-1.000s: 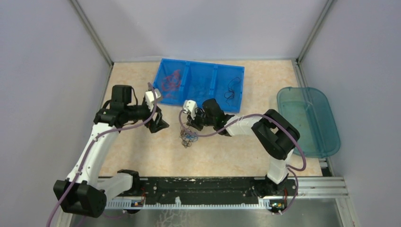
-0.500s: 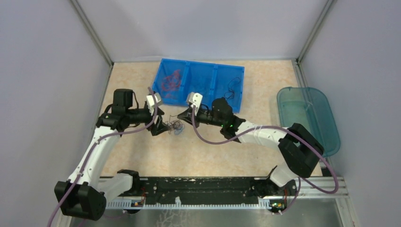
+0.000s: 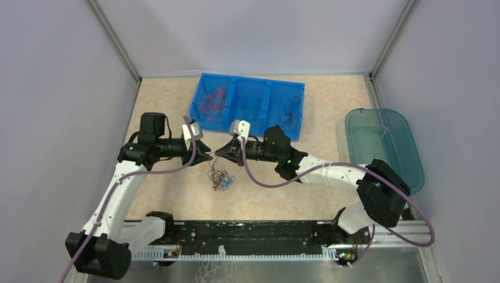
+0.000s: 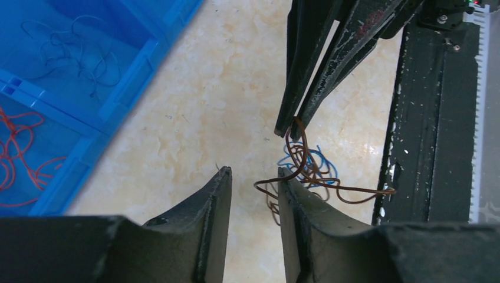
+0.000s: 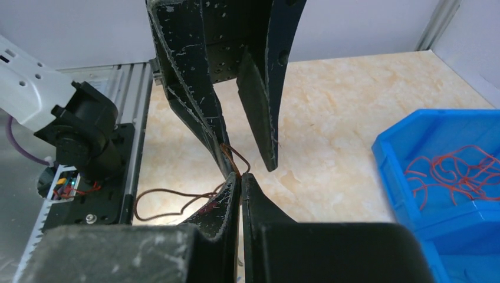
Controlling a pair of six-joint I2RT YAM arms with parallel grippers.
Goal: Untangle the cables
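Left gripper (image 4: pixel 253 175): black, with two tapered fingers parted by a clear gap and clamping nothing. In the top view it sits left of centre, tip to tip with the other tool.
Right gripper (image 5: pixel 240 178): black, with its fingers pressed together on one loop of wire. It points left from the centre of the top view.
Dark brown wire (image 4: pixel 304 144): thin and curly, pinched at its top loop by the right gripper. In the right wrist view that loop rises between the left gripper's spread fingers; I cannot tell whether it touches them.
Clump of thin curly wires (image 3: pixel 220 178): dark brown and blue strands just below the two meeting tips, at the centre of the top view, over the beige marbled tabletop (image 3: pixel 177 188). I cannot tell whether it rests there or hangs clear.
Change: half a second ago the clump sat level with the tips, between them; now it is lower in the frame. One second ago the grippers were apart, with the clump under the right one. The right arm's elbow has swung further toward the right edge.
Blue plastic three-compartment tray (image 3: pixel 255 79): upper centre, well apart from the clump, with red wires (image 3: pixel 211 101) in its left compartment and black wires (image 3: pixel 288 112) in its right.
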